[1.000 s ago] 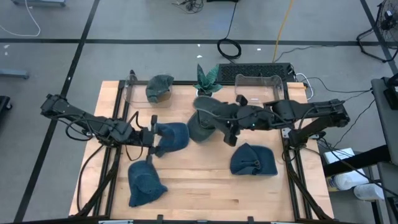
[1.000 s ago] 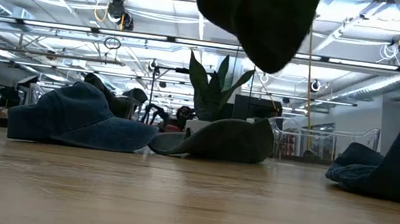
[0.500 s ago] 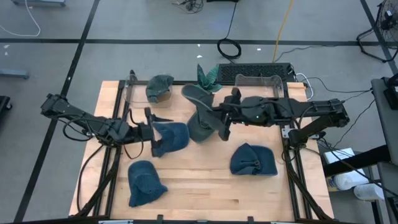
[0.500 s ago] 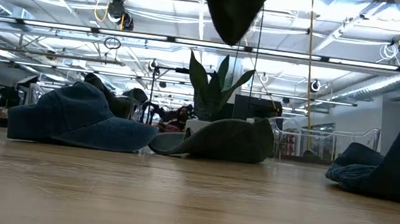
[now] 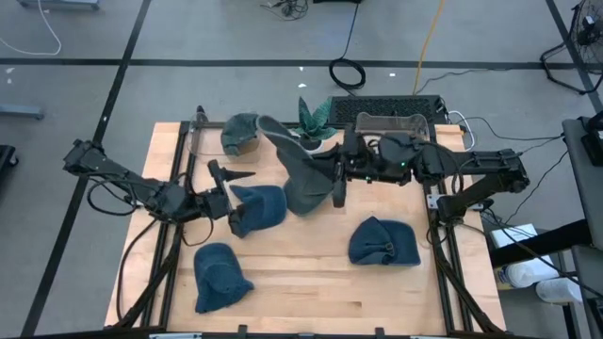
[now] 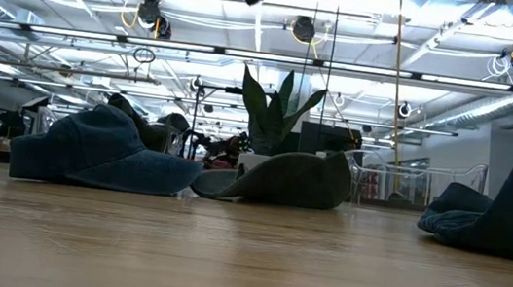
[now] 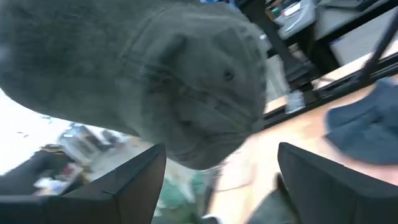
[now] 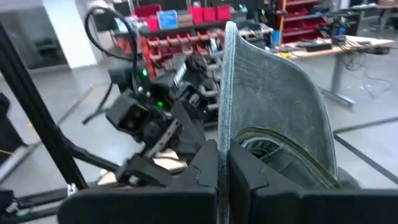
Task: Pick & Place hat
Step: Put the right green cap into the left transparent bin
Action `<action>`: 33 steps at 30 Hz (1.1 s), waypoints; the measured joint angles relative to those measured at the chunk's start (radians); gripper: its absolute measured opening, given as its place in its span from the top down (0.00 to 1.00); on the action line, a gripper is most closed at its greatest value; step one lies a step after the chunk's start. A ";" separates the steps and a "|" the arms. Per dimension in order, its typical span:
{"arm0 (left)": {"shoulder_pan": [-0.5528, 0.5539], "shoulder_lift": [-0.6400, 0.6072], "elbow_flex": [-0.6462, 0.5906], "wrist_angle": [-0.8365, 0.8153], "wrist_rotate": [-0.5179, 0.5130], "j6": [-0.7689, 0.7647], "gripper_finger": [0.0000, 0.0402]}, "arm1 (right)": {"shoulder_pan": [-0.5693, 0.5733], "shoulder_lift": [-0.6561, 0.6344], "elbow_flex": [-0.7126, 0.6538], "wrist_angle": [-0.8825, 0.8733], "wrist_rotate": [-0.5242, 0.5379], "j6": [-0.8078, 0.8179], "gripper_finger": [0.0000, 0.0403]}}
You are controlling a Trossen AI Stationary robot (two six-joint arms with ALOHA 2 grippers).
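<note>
We hold the dark green fabric bucket hat [image 5: 294, 169] by its brim in the closed right gripper [image 5: 336, 179], raised at upper centre. The left gripper [image 5: 220, 188] stands open, centre-left. A thin brim pinch could slip, dropping it

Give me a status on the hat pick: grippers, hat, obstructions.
Right gripper shut on grey-green bucket hat, lifted over table centre. Left gripper open beside blue denim cap, holding nothing. Potted plant and second grey-green hat close by.
</note>
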 joint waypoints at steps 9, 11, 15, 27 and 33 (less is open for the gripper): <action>-0.037 0.000 0.000 0.144 -0.147 0.254 0.27 | -0.067 0.022 -0.001 -0.066 -0.184 0.081 1.00; -0.043 0.000 0.000 0.179 -0.175 0.292 0.27 | -0.073 0.026 -0.001 -0.112 -0.178 0.082 1.00; -0.045 0.000 0.000 0.251 -0.226 0.369 0.26 | -0.076 0.035 -0.001 -0.134 -0.176 0.083 1.00; -0.043 0.000 0.000 0.406 -0.253 0.576 0.31 | -0.081 0.037 -0.001 0.041 -0.131 0.029 1.00; -0.043 0.000 0.000 0.407 -0.261 0.642 0.30 | -0.134 0.036 -0.001 0.314 -0.150 -0.001 1.00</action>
